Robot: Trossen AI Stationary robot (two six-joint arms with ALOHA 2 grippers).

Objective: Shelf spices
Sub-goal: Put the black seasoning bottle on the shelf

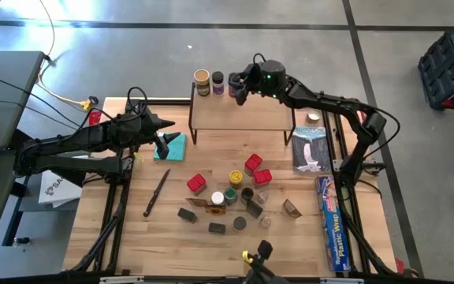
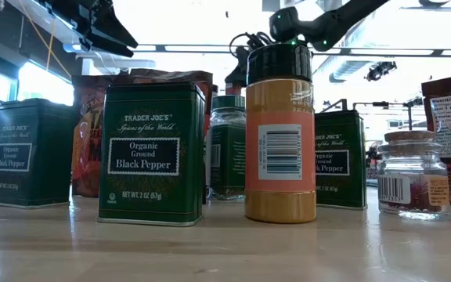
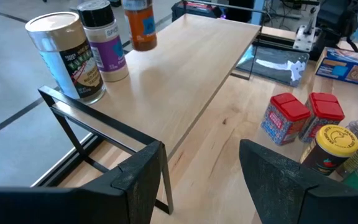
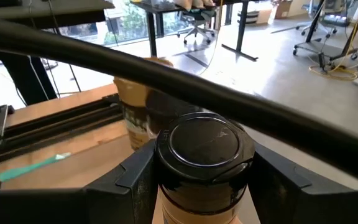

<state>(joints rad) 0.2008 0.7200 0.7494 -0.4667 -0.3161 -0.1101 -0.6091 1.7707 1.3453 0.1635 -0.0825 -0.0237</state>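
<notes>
Though its label is hidden, the black-lidded jar stands clamped in the right hand on the shelf; left hand beside the shelf, fingers apart. Tins read "Trader Joe's Organic Ground Black Pepper".

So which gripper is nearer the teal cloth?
Left. The left gripper hovers right at the teal cloth by the shelf's left end. The right gripper is across the shelf at its back edge, around a black-lidded jar.
</notes>
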